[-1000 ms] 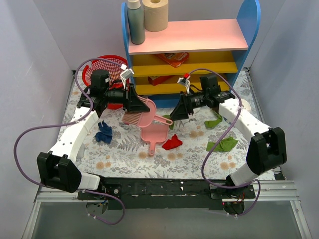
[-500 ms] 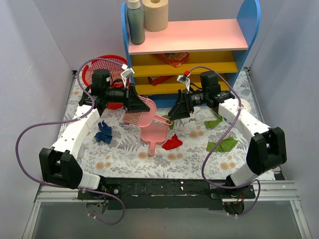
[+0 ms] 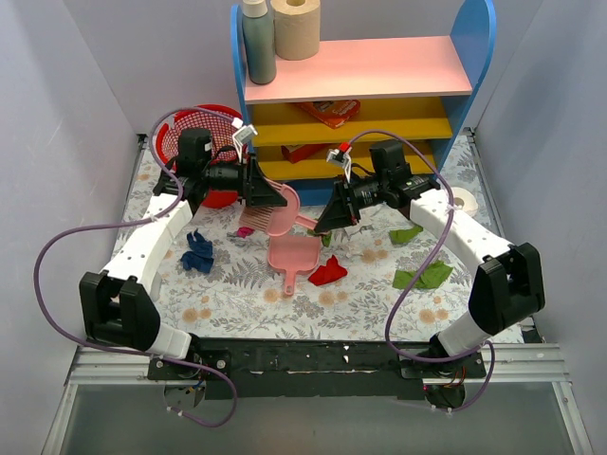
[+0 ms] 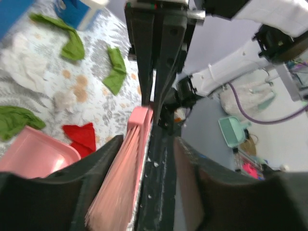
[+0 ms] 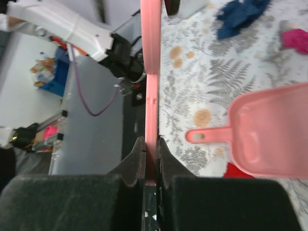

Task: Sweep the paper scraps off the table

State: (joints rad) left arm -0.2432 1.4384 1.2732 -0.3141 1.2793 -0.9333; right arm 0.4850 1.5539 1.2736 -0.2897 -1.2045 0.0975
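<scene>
A pink hand brush (image 3: 276, 205) hangs above the table (image 3: 237, 303) between both arms. My right gripper (image 3: 326, 220) is shut on its thin handle (image 5: 151, 96), pinched between both pads. My left gripper (image 3: 263, 193) stands open around the bristle head (image 4: 122, 183): the bristles lie against one finger (image 4: 103, 159), the other is apart. Paper scraps lie on the leaf-print cloth: a red one (image 3: 329, 273), a dark blue one (image 3: 197, 252), a magenta one (image 3: 244, 233) and green ones (image 3: 424, 276) (image 3: 406, 233). A pink dustpan (image 3: 293, 254) lies under the brush.
A blue, pink and yellow shelf unit (image 3: 360, 95) stands at the back, with a bottle and a paper roll on top. A red basket (image 3: 201, 133) sits at the back left behind my left arm. A white tape roll (image 3: 465, 199) lies at the right edge.
My right gripper moved left to the brush handle and shut on it. My left jaws parted from the brush head. My left wrist shifted slightly toward the back.
</scene>
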